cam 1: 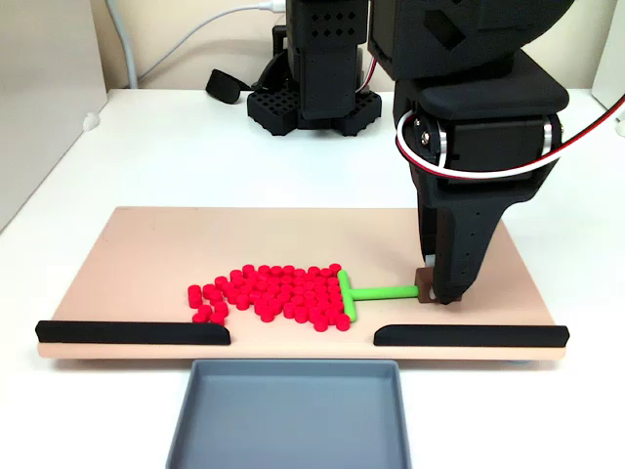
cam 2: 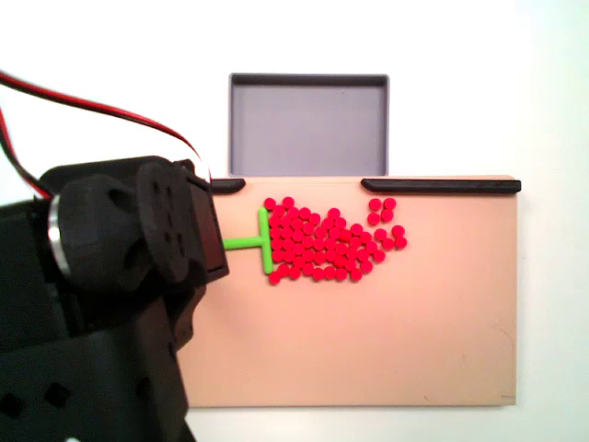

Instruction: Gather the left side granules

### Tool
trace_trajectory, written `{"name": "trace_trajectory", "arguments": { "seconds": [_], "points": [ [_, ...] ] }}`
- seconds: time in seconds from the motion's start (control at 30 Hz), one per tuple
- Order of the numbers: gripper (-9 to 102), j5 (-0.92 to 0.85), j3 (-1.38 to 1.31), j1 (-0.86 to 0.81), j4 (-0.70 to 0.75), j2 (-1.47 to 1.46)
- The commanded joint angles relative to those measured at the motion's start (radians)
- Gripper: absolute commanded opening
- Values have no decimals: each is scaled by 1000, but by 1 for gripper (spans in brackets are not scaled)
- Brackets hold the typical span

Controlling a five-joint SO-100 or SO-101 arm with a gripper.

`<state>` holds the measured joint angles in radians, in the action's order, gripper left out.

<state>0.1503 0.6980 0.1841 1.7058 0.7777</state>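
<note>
The granules (cam 1: 273,293) are several dozen tiny red cylinders packed in one patch on the beige board (cam 1: 176,244), left of centre in a fixed view. Against the patch's right edge rests the crossbar of the green T-shaped pusher (cam 1: 381,292). Its stem runs right to a small brown block. My gripper (cam 1: 437,291) points down and is shut on that block. In the view from above, the granules (cam 2: 322,244) lie right of the pusher (cam 2: 241,243). A few of them sit slightly apart at the upper right. The arm's body hides the fingertips there.
Two black rails (cam 1: 132,332) (cam 1: 469,335) line the board's front edge with a gap between them. A grey tray (cam 1: 288,415) sits just beyond that gap. The arm's base (cam 1: 312,98) stands behind the board. The board (cam 2: 368,350) has bare surface behind the granules.
</note>
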Motion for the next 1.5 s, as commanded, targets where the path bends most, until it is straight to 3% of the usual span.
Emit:
{"name": "trace_trajectory", "arguments": {
  "seconds": [0.0,0.4,0.53,0.63,0.83,1.07,1.47],
  "points": [
    [0,5,3,17,-3,18],
    [0,52,3,150,21,143],
    [0,-5,41,189,25,230],
    [0,-152,160,196,25,374],
    [0,-655,495,161,25,709],
    [0,-1183,727,14,25,943],
    [0,-1623,729,-183,12,910]
  ]
}}
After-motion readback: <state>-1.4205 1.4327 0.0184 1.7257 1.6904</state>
